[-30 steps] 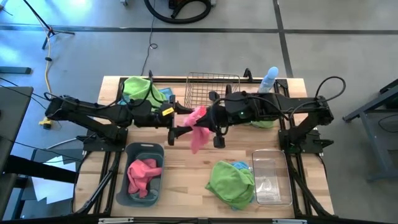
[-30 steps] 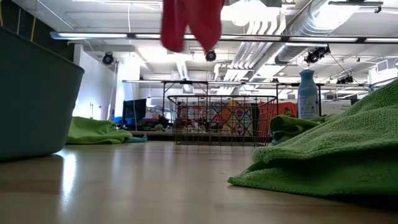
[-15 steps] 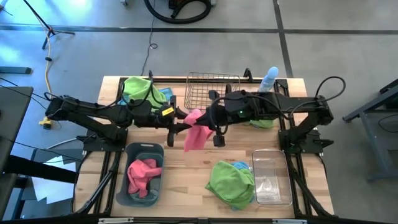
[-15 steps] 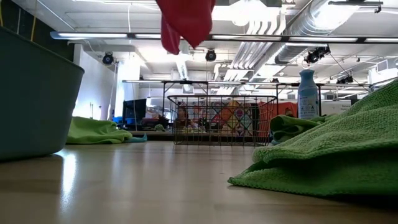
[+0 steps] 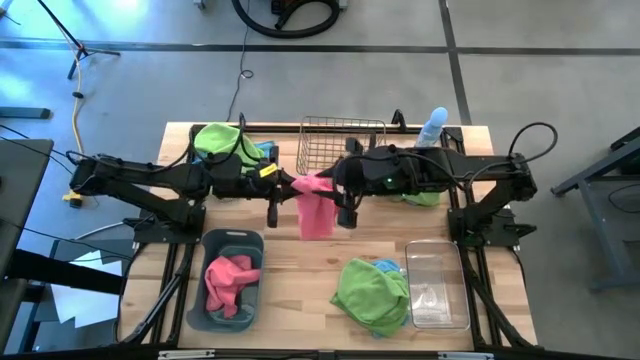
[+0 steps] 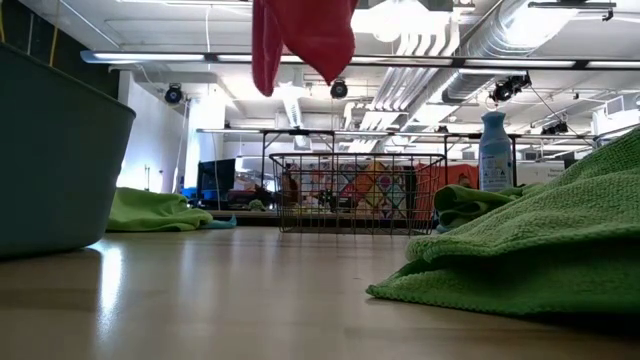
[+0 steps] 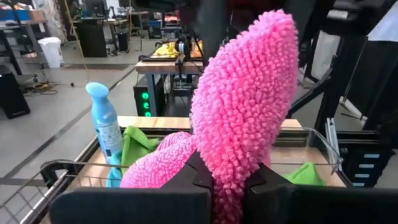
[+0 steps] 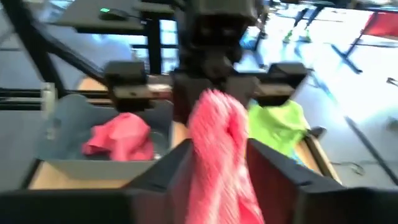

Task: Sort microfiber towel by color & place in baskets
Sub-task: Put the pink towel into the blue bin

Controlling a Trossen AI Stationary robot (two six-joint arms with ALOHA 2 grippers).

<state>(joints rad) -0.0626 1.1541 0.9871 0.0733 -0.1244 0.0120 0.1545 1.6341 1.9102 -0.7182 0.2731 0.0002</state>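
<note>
A second ago the pink towel (image 5: 314,205) hung crumpled from the right gripper (image 5: 345,207) while the left gripper (image 5: 283,190) stood wide open beside it. Now the left gripper's fingers (image 7: 198,176) are pressed tight on the towel's upper end, the right gripper's fingers (image 8: 271,169) have parted with the cloth loose between them, and the towel hangs straighter, above the table's middle, in front of the wire-mesh basket (image 5: 340,142).

The wooden table (image 5: 300,285) carries the wire-mesh basket at its far edge, a pale blue spray bottle (image 5: 432,126) toward the far right corner, and a green towel (image 5: 225,143) toward the far left. The dark grey-blue tub (image 5: 228,277), near the left front corner, holds another pink towel (image 5: 232,279). The clear tub (image 5: 436,284) sits near the right front corner, a second green towel (image 5: 370,294) touching its side.

Around the table lies grey floor (image 5: 330,80) with cables; pipes and lights run overhead (image 6: 480,40).
</note>
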